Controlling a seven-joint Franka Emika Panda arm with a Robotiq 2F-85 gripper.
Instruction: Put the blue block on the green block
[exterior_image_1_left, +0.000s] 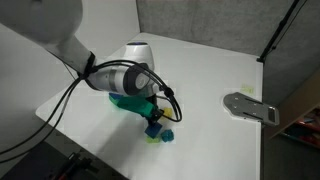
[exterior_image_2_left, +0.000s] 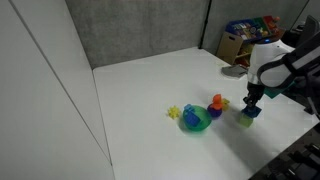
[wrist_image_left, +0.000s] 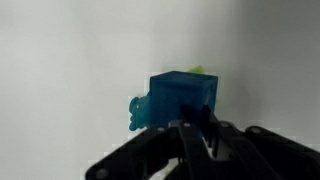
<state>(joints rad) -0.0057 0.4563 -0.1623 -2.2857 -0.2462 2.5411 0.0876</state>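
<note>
Wrist view: the gripper (wrist_image_left: 198, 128) enters from the bottom edge. Its jaws are drawn narrow and, as I read it, clamped on the near part of the blue block (wrist_image_left: 183, 98). The dark finger links hide the contact faces, so that is a judgement, not a clean sighting. The block sits square in the grip with 1 flat face toward the lens.

Why held so: a grip from above on the sides leaves the underside free, so the block can seat flat on its target.

Past the blue block's far edge I see 1 sliver of lime, the green block (wrist_image_left: 197, 70). It is almost wholly covered, so the blue block lies in line with it along the tool axis.

In an exterior view the gripper (exterior_image_2_left: 251, 103) points down at a slight tilt, with the blue block (exterior_image_2_left: 250, 112) directly over the green block (exterior_image_2_left: 245, 123). I cannot tell whether the 2 are touching or just apart.

Outward from the green block:
- The teal-blue piece (exterior_image_1_left: 167, 135) is just beside it.
- The green bowl (exterior_image_2_left: 197, 127) is near it on the white table (exterior_image_2_left: 150, 80).
- The orange piece (exterior_image_2_left: 217, 101) is beside the bowl, on the side nearer the green block.
- The yellow piece (exterior_image_2_left: 174, 112) is beyond the bowl, farther off.
- The grey flat plate (exterior_image_1_left: 250, 106) is well apart from it.

My judgement is that this is the placing step, with the task close to done. The next move calls for confirming the seat, then parting the jaws evenly. The risk is an off-centre stack tipping, or the blue block being dragged off as a finger releases.
</note>
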